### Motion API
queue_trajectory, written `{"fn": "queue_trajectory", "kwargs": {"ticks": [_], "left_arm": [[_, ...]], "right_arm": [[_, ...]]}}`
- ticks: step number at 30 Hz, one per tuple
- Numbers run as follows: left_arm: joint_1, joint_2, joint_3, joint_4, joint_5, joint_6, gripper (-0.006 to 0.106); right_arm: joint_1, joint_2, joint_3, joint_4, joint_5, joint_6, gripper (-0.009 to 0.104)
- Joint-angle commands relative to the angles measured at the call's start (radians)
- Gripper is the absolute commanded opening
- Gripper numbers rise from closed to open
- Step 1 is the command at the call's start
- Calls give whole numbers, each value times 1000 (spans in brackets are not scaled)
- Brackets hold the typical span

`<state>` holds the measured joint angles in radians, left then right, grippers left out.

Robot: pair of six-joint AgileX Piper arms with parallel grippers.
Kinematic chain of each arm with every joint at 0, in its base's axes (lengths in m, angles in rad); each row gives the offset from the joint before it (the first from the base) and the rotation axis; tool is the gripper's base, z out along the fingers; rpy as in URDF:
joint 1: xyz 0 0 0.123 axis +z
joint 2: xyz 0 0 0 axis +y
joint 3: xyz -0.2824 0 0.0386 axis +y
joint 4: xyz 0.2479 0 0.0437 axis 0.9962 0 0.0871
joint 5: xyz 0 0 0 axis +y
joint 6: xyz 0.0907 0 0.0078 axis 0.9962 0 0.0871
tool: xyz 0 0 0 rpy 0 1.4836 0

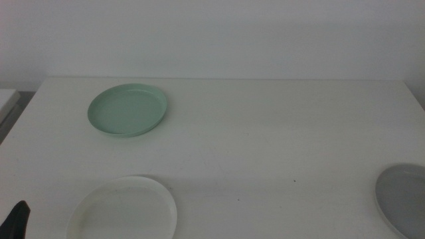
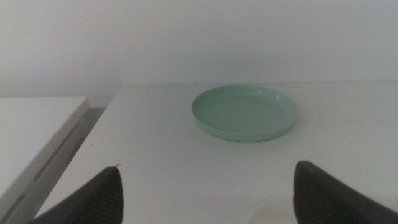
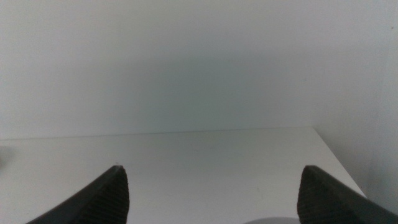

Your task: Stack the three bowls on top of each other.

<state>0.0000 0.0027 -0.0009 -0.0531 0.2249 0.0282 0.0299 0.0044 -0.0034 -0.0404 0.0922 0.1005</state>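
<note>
On the white table [image 1: 265, 146], three shallow bowls lie well apart, none stacked on another. The mint green bowl [image 1: 127, 109] sits in the upper left of the middle view, upright and flat on the tabletop, its low rim fully visible. The white bowl [image 1: 123, 208] lies at the lower left of that view, its near edge cut off by the bottom of the frame. The grey bowl [image 1: 402, 198] rests at the lower right corner, partly cut off by the right edge.

The left gripper [image 2: 208, 196] waits well above the near left of the table; in the middle view only a dark tip of it shows at the bottom left corner, just beside the white bowl and apart from it. In its wrist view both dark jaws stand spread wide with nothing between them, the mint green bowl lies ahead of them on the tabletop, and a pale curved edge of the white bowl shows close by the jaws.

The right gripper [image 3: 211, 196] is out of the middle view. Its wrist view shows its jaws likewise spread wide and holding nothing, above bare tabletop facing a plain wall [image 3: 199, 62]; a faint grey rim shows between the jaws.
</note>
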Motion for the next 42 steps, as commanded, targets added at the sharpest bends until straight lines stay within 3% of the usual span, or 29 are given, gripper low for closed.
{"fn": "queue_trajectory", "kwargs": {"ticks": [1, 12, 20, 30, 42], "left_arm": [[0, -3, 1, 4, -12, -5, 94], [0, -3, -22, 19, -11, -1, 94], [0, 210, -386, 46, 306, 1, 94], [-1, 626, -978, 28, 972, 1, 94], [-1, 795, -1045, 28, 996, 0, 94]], "right_arm": [[3, -4, 3, -6, -9, -3, 92], [3, -4, 3, -6, -9, -3, 92], [3, -4, 3, -6, -9, -3, 92], [3, -4, 3, -6, -9, -3, 92], [3, -4, 3, -6, -9, -3, 92]]}}
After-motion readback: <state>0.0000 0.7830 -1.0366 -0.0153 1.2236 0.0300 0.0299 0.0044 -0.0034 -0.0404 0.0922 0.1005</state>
